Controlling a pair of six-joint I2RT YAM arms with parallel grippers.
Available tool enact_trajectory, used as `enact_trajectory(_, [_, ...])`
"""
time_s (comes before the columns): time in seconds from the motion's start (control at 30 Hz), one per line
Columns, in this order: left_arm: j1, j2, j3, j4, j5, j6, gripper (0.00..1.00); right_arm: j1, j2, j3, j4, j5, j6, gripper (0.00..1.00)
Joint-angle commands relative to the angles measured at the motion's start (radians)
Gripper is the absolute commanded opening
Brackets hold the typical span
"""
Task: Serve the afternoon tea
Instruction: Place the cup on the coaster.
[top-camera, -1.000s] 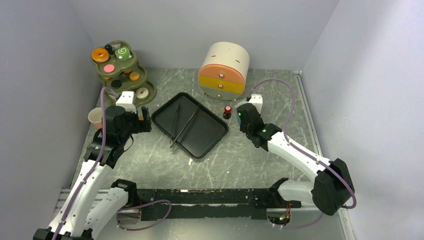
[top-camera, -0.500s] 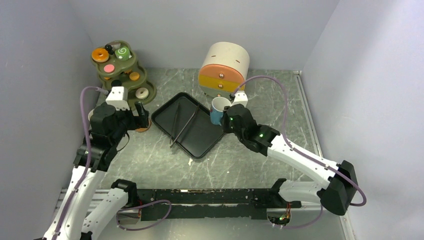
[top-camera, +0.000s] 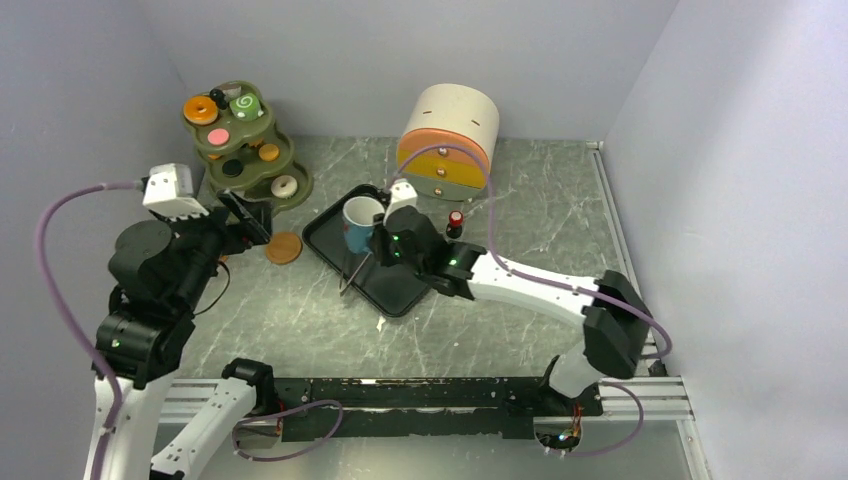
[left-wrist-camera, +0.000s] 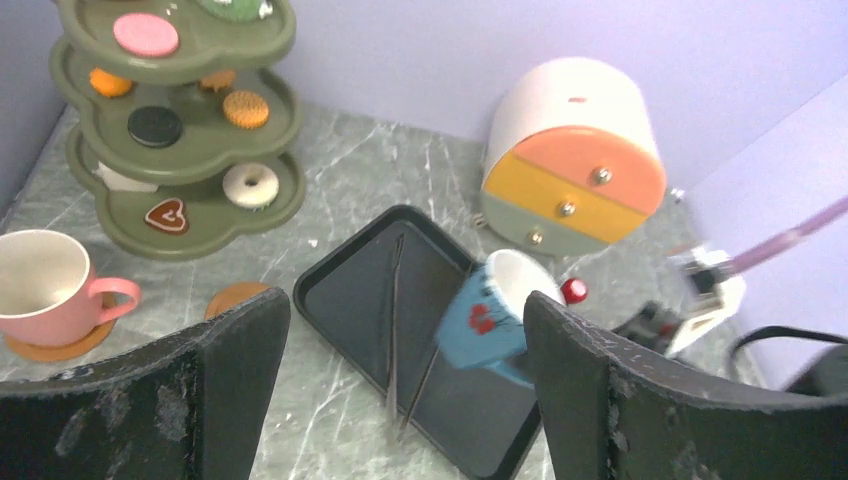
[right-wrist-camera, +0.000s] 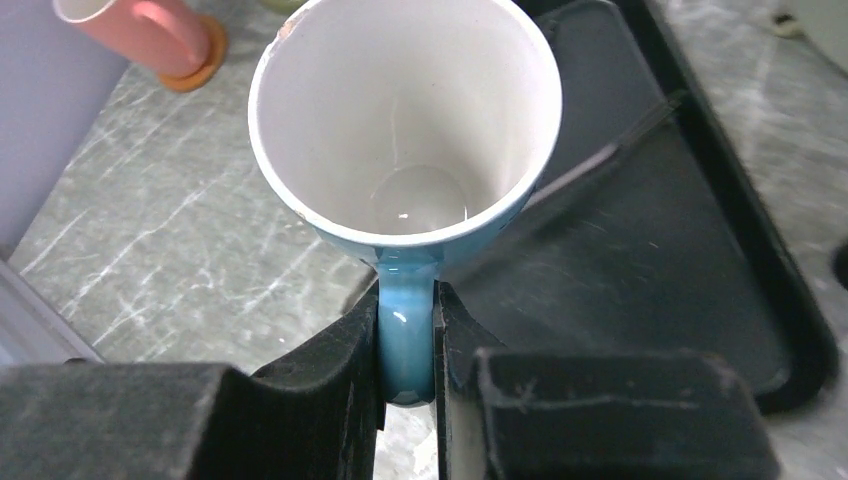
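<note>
1. The blue cup (top-camera: 358, 222) hangs upright over the upper-left part of the black tray (top-camera: 415, 285), near the centre of the top view. It is lifted and rests on nothing.
2. The right tool (right-wrist-camera: 407, 345) is pinched narrow on the cup's handle, one finger on each side. The right wrist view looks straight into the empty cup.
3. A second ago this arm stood at the tray's right corner by the small red-topped bottle (top-camera: 456, 222), and the blue cup showed only in part. Half a second ago the cup was at that corner. Now it has crossed the tray toward the left.
4. A bare saucer (top-camera: 283, 247) lies on the table (top-camera: 520, 200) just left of the tray, below the tiered stand (top-camera: 240, 150). The left arm covered it before, and it is now exposed. I judge it to be where the cup is headed.
5. The left tool (left-wrist-camera: 400, 340) stands wide and holds nothing. It has drawn back up and to the left, which leaves the way to the saucer open.
6. The pink cup (left-wrist-camera: 45, 285) already sits on its own saucer at the lower left of the left wrist view.
7. The pastries (left-wrist-camera: 250, 185) are still on the stand. The cups look nearly set, and serving the food appears not yet begun.
</note>
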Motion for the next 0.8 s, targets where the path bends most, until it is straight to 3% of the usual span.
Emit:
enact_trajectory(0.0, [-0.006, -0.014, 0.092, -0.053, -0.031, -0.07, 0.9, 0.029, 0.121, 0.122, 0.207, -0.043, -0.04, 0.0])
enact_trajectory(0.37, [-0.007, -0.051, 0.138, -0.082, 0.03, -0.225, 0.91, 0.085, 0.462, 0.379, 0.306, -0.065, -0.14, 0.0])
enact_trajectory(0.77, [-0.006, -0.073, 0.171, -0.071, 0.069, -0.273, 0.91, 0.12, 0.74, 0.688, 0.244, 0.022, -0.258, 0.0])
